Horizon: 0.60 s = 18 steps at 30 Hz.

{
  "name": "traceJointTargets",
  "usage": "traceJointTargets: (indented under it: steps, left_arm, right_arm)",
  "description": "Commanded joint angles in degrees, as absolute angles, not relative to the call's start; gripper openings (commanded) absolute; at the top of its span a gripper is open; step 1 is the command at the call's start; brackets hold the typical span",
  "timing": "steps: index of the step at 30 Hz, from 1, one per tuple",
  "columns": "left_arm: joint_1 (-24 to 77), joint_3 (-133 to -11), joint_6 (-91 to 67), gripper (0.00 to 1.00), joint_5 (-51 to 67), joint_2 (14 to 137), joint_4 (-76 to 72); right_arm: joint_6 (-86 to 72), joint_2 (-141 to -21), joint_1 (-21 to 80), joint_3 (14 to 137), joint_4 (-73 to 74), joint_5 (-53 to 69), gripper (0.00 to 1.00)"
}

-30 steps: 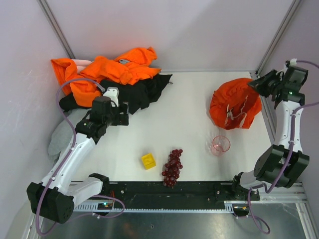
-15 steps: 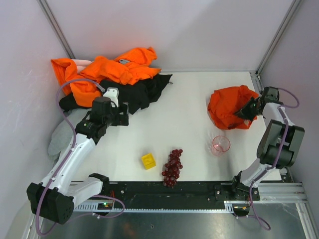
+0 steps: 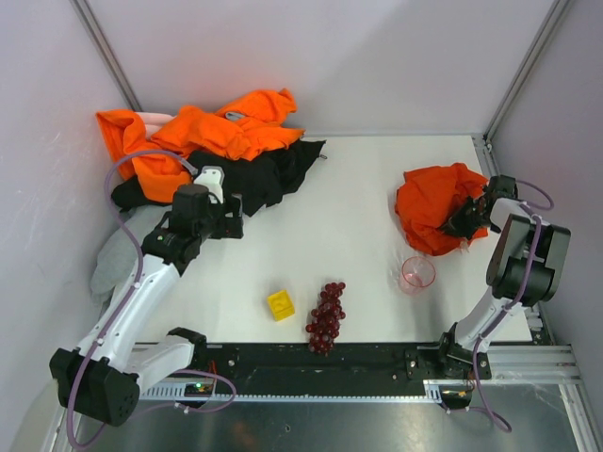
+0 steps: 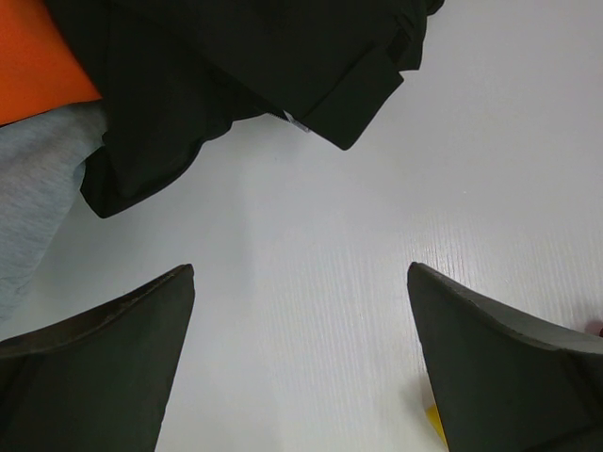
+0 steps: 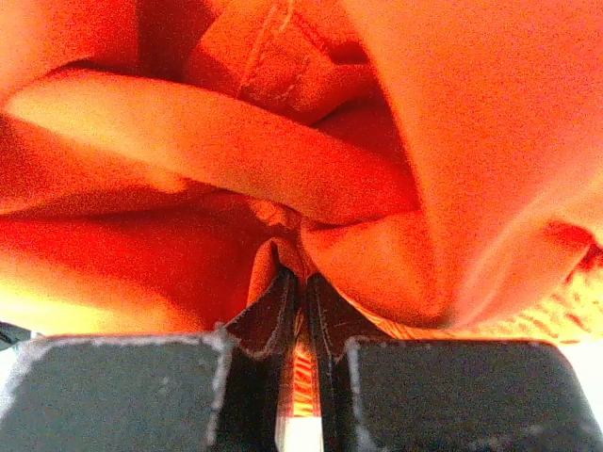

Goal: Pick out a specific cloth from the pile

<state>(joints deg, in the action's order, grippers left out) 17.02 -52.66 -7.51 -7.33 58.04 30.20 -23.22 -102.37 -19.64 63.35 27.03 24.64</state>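
The cloth, a deep red-orange garment, lies crumpled on the table at the right. It fills the right wrist view. My right gripper is low at its right edge, jaws shut on a fold of it. The pile of bright orange and black garments, with a grey piece, lies at the back left. My left gripper is open and empty above bare table beside the black garment. The white cord is hidden.
A clear pink cup stands just in front of the cloth. A bunch of dark red grapes and a yellow block lie near the front middle. Walls close in at the left, back and right.
My right gripper dropped from high at the right wall down to the table with the cloth, which collapsed from a hanging bundle into a flatter heap. The left arm stayed still.
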Motion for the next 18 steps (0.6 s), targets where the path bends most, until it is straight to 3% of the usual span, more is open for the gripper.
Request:
traceJointTargets:
  steps: [1, 3, 9, 11, 13, 15, 18]
  left_arm:
    - [17.32, -52.35, -7.29, 1.0, -7.86, 56.56, 28.24]
    - [17.31, -52.29, -7.29, 1.0, -7.96, 56.48, 28.24]
    - [17.27, -52.2, -7.39, 1.0, -8.38, 56.21, 28.26]
    - [17.3, -52.2, -7.34, 1.0, -8.31, 56.06, 28.29]
    - [17.31, -52.07, -7.31, 1.0, -8.41, 55.9, 28.28]
    - [17.31, -52.04, -7.3, 0.99, -8.52, 55.74, 28.23]
    - [17.35, -51.99, -7.3, 1.0, -8.55, 55.57, 28.21]
  right_arm:
    - [-21.3, -97.59, -19.06, 61.94, 27.59, 22.7, 0.07]
    - [-21.04, -94.29, -18.67, 61.49, 28.03, 22.15, 0.09]
    - [-20.64, -84.22, -17.71, 59.39, 29.88, 20.07, 0.43]
    - [-20.43, -80.91, -17.39, 58.99, 30.87, 19.25, 0.56]
    - [-20.22, -77.33, -16.81, 58.85, 31.76, 18.15, 0.78]
    - [-20.04, -73.83, -16.13, 58.81, 32.35, 17.5, 0.94]
    - [-20.33, -69.18, -15.21, 58.82, 32.5, 17.73, 0.99]
